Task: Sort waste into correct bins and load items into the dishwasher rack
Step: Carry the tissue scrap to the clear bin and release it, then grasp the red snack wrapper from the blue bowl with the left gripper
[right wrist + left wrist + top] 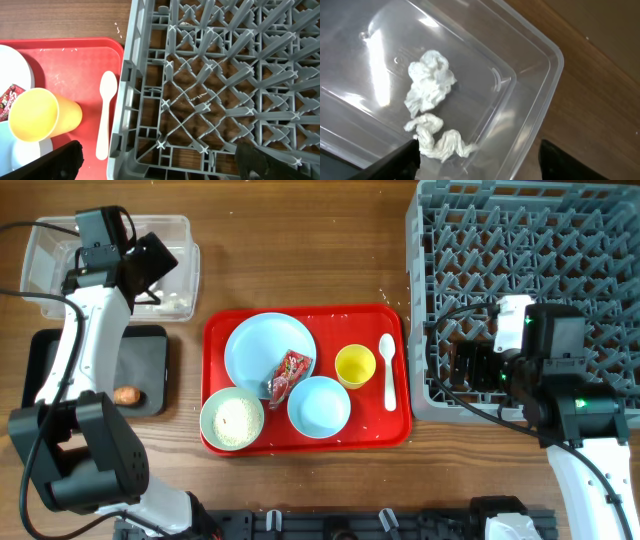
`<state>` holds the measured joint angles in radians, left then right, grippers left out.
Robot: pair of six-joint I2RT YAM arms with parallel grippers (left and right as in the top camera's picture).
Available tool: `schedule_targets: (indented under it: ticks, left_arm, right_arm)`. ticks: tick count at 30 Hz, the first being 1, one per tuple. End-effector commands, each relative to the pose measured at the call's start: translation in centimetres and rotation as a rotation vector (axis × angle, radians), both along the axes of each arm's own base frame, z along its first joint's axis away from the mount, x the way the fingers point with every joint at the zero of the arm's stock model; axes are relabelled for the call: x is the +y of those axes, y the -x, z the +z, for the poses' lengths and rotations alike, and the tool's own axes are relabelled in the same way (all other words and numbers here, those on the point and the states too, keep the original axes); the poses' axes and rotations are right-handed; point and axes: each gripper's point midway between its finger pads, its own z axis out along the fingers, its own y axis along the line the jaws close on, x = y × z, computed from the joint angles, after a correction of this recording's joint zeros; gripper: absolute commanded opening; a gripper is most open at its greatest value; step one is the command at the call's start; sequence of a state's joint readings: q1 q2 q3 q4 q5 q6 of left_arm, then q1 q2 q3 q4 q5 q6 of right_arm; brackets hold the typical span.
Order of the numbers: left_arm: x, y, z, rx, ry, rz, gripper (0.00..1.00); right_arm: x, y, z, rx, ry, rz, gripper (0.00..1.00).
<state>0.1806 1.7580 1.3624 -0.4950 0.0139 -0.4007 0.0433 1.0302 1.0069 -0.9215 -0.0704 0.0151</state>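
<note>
My left gripper is open and empty over the clear tub, which is at the table's far left in the overhead view. Crumpled white tissue lies in the tub. The carrot piece lies in the black tray. The red wrapper rests on the blue plate. The green bowl holds rice. The blue bowl, yellow cup and white spoon sit nearby. My right gripper is open and empty above the near left corner of the grey rack.
The dishes stand on a red serving tray in the middle of the wooden table. Loose rice grains lie on this tray and on the wood beside it. In the right wrist view the spoon and the cup lie just left of the rack wall.
</note>
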Motion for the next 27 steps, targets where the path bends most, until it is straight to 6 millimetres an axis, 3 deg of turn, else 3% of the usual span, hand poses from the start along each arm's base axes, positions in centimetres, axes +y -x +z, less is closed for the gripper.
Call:
schedule_targets:
  ticks: [1,3,6,8,10,13,19,27]
  left_arm:
    - [-2.3,0.3,0.9,-0.011,0.055,-0.079,0.76]
    - [-3.6,0.9,2.1,-0.018,0.054,-0.106,0.77]
    - [-8.6,2.6,2.7,0.027,0.029,-0.256,0.79]
    - [-12.4,5.1,0.8,0.15,0.033,-0.356,0.82]
    - [-16.4,9.0,-2.2,0.34,0.037,-0.462,0.86]
    - [-19.2,12.3,-5.3,0.514,0.017,-0.546,0.89]
    - [-21.7,15.4,-9.6,0.705,-0.014,-0.624,0.91]
    - [-22.5,17.4,-12.8,0.828,-0.036,-0.655,0.89]
  right_arm:
    - [0.3,-0.3,0.8,-0.019,-0.016,-0.001,1.0]
    - [0.3,-0.2,0.8,-0.016,-0.016,-0.001,1.0]
    - [0.3,-0.3,0.8,-0.019,-0.015,-0.001,1.0]
    - [0.3,-0.3,0.8,-0.019,-0.015,-0.001,1.0]
    - [0.3,-0.2,0.8,-0.015,-0.015,-0.001,1.0]
    - [0.3,-0.2,0.8,-0.016,-0.015,-0.001,1.0]
    - [0.3,-0.2,0.7,-0.014,-0.016,-0.001,1.0]
    - [0.3,-0.2,0.7,-0.014,-0.015,-0.001,1.0]
